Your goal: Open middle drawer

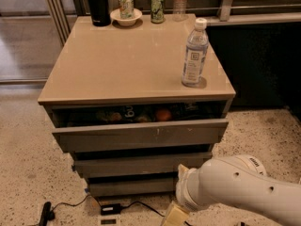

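Note:
The middle drawer is a plain grey front, second of three stacked fronts under the beige cabinet top. It stands only slightly out, with a dark gap above it. The top drawer, widest with a pale scratch, is pulled partly out and shows snacks and an orange fruit inside. The narrow bottom front sits lowest. My white arm enters from the lower right, in front of the drawers' right end. My gripper is at the right end of the bottom front, mostly in view.
A clear water bottle stands on the cabinet top at the right front. At the back stand a black flask, a can in a white bowl, another can and a bottle. A black cable and adapter lie on the speckled floor.

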{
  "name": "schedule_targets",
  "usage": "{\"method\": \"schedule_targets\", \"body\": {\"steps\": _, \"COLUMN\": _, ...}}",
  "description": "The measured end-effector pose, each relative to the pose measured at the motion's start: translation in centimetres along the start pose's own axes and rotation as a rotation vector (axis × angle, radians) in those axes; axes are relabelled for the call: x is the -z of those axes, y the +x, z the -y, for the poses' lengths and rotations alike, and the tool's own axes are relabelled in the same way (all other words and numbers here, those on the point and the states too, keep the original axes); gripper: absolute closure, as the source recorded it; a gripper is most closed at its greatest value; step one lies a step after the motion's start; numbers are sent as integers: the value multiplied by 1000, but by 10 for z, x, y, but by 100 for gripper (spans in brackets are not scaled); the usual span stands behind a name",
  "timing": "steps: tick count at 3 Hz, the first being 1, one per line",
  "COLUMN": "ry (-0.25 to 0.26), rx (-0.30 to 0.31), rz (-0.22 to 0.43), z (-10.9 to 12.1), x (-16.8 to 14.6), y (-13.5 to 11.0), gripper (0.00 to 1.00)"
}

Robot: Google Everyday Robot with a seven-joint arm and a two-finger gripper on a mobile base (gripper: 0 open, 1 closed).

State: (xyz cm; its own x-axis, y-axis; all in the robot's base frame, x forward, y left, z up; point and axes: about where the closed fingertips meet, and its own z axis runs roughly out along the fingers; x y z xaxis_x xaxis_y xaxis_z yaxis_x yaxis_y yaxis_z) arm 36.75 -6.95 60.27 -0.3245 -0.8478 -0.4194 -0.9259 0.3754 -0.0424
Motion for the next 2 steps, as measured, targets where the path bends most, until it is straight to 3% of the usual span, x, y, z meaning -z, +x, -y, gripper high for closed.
{"method": "schedule_targets", "body": {"steps": 2, "ry": 41, "rx": -43, "rz": -5, "z": 19, "x": -41, "y": 8, "gripper": 0}}
